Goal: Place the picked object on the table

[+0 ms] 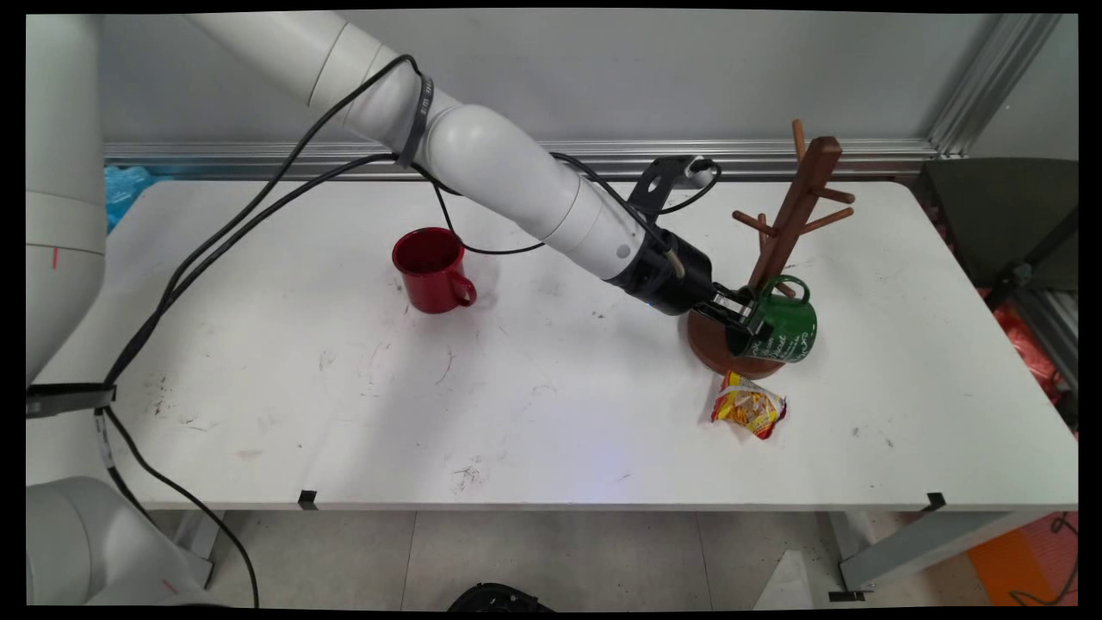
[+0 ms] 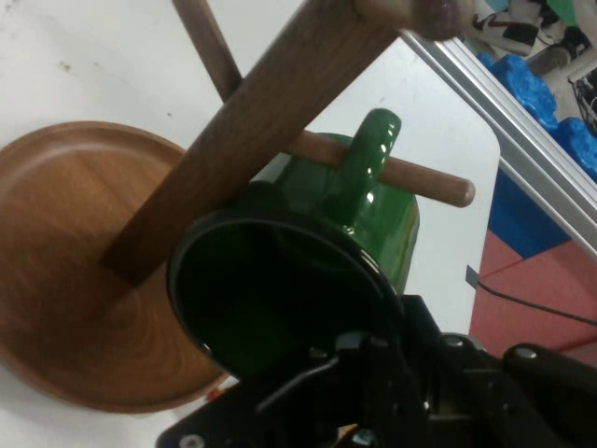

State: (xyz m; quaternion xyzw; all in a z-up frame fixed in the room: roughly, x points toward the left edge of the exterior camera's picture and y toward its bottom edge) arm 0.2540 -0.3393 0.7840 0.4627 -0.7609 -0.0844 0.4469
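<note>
While your claw [image 1: 747, 319] clamps the green mug's [image 1: 783, 331] rim, the mug's handle hangs looped over a low peg of the wooden mug tree [image 1: 796, 215] on the desk [image 1: 551, 413].

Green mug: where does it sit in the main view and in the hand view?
Main view: the green mug is right of centre, at the wooden mug tree, with the gripper on its rim.
Hand view: the green mug fills the centre, its handle over a peg.
Shared landmark: the tree's round base.
</note>
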